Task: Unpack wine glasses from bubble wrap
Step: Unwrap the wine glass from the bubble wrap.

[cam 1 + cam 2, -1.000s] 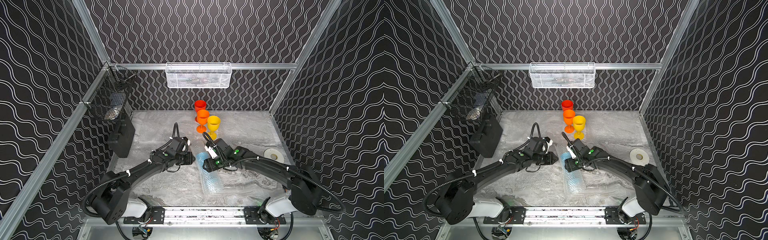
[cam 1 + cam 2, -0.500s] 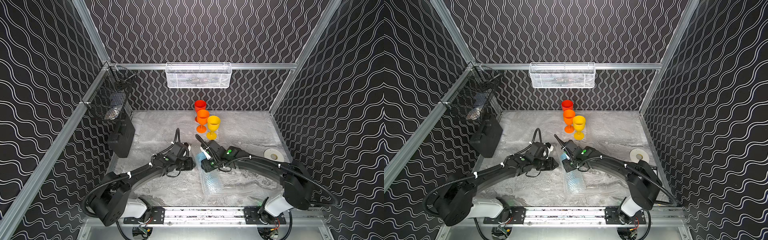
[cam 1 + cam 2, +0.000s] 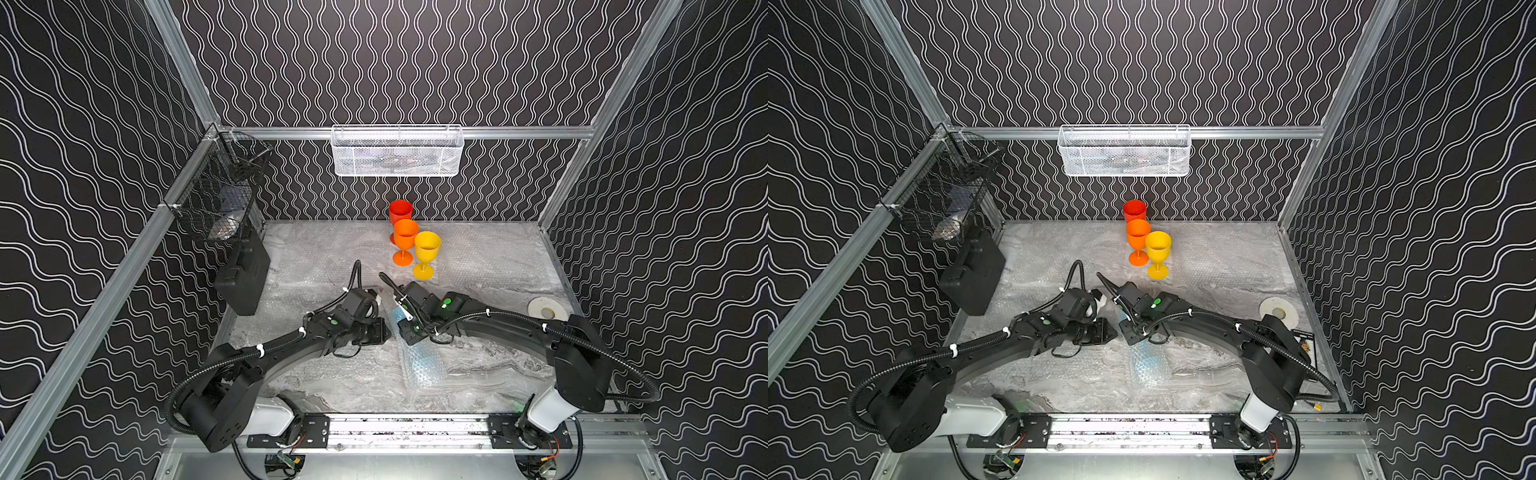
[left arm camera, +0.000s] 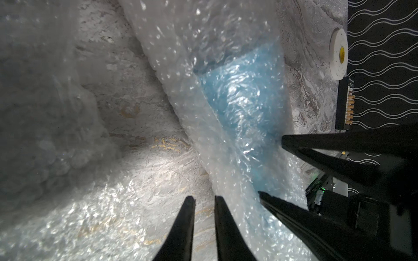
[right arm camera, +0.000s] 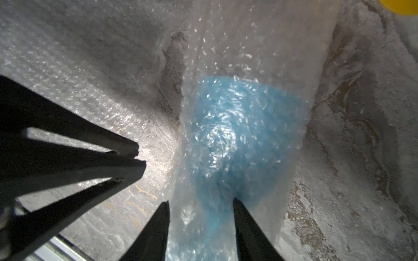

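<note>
Three wine glasses stand upright at the back in both top views: red point(image 3: 400, 212), orange point(image 3: 405, 237) and yellow point(image 3: 427, 247). A light blue wine glass point(image 5: 235, 126) lies inside a roll of bubble wrap point(image 3: 419, 357) at mid table. My right gripper point(image 5: 200, 202) straddles the middle of that roll, and the wrap fills the space between its fingers. My left gripper point(image 4: 204, 198) is beside the roll with its fingers a little apart. Only table surface shows between them, and one finger touches the wrap's edge. Both grippers are near the roll's middle.
Flat bubble wrap sheets point(image 3: 332, 257) cover much of the marble table point(image 3: 498, 365). A black case point(image 3: 245, 278) leans at the left wall under a black wire basket point(image 3: 220, 199). A white mesh basket point(image 3: 397, 151) hangs on the back wall. A tape roll point(image 3: 547, 309) lies at the right.
My right gripper has shifted left onto the roll's middle and its jaws have narrowed around it. My left gripper has moved slightly toward the front, staying beside the roll.
</note>
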Controlling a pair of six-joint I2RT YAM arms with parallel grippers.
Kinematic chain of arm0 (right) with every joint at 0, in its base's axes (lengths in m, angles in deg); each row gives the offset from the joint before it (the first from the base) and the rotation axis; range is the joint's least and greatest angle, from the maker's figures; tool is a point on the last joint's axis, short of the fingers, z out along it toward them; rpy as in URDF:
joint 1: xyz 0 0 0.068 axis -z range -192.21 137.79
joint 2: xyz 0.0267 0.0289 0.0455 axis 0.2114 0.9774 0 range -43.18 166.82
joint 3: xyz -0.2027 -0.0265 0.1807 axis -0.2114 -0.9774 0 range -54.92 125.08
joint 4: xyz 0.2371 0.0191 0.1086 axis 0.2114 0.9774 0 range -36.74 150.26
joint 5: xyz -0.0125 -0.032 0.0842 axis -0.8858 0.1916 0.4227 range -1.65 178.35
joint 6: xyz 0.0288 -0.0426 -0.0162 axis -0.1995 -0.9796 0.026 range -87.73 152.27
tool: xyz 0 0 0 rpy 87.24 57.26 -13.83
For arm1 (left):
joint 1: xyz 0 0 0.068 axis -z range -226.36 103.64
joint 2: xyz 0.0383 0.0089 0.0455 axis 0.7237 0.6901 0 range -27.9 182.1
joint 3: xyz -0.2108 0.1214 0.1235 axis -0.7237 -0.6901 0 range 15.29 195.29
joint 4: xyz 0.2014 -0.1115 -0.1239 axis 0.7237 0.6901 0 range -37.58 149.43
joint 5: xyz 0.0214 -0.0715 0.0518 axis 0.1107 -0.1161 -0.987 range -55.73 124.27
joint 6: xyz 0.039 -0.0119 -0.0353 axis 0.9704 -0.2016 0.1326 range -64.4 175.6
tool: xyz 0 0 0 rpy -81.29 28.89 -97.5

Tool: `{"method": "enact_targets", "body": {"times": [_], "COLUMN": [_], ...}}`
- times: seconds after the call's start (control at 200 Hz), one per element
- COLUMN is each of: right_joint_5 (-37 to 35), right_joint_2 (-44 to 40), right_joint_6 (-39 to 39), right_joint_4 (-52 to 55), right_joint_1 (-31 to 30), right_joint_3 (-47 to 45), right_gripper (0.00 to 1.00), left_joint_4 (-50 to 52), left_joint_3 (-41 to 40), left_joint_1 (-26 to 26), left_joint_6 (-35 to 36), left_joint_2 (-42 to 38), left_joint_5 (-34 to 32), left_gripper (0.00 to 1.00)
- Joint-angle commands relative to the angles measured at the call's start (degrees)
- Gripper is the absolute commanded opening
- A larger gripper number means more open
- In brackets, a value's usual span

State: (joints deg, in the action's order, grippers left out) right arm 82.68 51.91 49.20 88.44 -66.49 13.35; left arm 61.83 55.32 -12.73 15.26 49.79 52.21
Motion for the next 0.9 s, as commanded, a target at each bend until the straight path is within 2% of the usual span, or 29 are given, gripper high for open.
{"method": "enact_targets", "body": {"times": [0.0, 0.13, 0.225, 0.395, 0.455, 0.591, 0.896], "right_joint_5": [-2.39, -3.74, -4.08, -3.10, -2.36, -1.86, 3.35], "right_joint_2": [0.59, 1.41, 0.88, -1.22, -1.95, -3.43, -8.35], "right_joint_6": [0.38, 0.80, 1.89, 3.96, 4.49, 6.04, 11.42], "right_joint_4": [2.00, 3.09, 2.66, 1.41, 0.56, -0.55, -6.35], "right_joint_1": [-0.21, -0.56, -0.57, -0.59, -0.56, -0.48, 1.58], "right_joint_3": [0.35, 1.07, 0.60, -0.78, -1.49, -2.77, -8.22], "right_gripper": [0.44, 0.34, 0.21, 0.12, 0.05, 0.01, 0.00], "left_joint_4": [-0.95, -0.66, -0.70, -0.88, -0.50, -0.08, -2.67], "left_joint_3": [0.22, 0.22, 0.32, 0.66, 0.99, 1.72, 2.86], "left_joint_1": [0.05, 0.09, 0.07, 0.04, 0.10, 0.29, 2.11], "left_joint_6": [0.19, 0.51, 0.80, 1.06, 1.22, 1.75, 2.36], "left_joint_2": [0.15, -0.69, -0.67, -0.17, -0.29, -0.61, 2.47], "left_joint_5": [-0.07, -0.97, -0.94, -0.14, -0.33, -0.97, 1.40], "left_gripper": [0.22, 0.22, 0.22, 0.22, 0.22, 0.22, 0.21]}}
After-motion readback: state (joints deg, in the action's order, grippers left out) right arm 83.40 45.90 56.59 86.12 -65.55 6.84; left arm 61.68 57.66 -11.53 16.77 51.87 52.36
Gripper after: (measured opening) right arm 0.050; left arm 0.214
